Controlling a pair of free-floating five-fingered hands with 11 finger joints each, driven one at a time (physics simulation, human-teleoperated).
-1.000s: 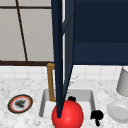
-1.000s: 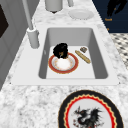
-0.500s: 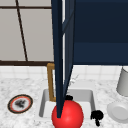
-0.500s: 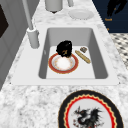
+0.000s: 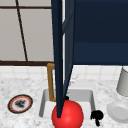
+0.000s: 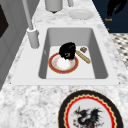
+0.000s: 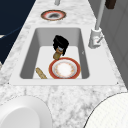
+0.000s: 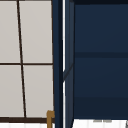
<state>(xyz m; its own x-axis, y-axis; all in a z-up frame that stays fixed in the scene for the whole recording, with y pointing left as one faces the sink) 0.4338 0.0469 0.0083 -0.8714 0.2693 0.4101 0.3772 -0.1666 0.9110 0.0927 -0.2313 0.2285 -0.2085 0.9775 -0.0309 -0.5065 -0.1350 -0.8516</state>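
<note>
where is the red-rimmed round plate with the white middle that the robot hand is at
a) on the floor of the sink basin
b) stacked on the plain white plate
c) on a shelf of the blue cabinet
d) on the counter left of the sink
a: the left side view shows the red-rimmed round plate with the white middle lying flat on the floor of the white sink basin, with a black robot hand at its far edge.

Even, flat, bright light; no glare. Soft shading inside sink (image 6: 100, 60). Cabinet (image 5: 100, 32) dark. Edges soft throughout; no edge distortion.
</note>
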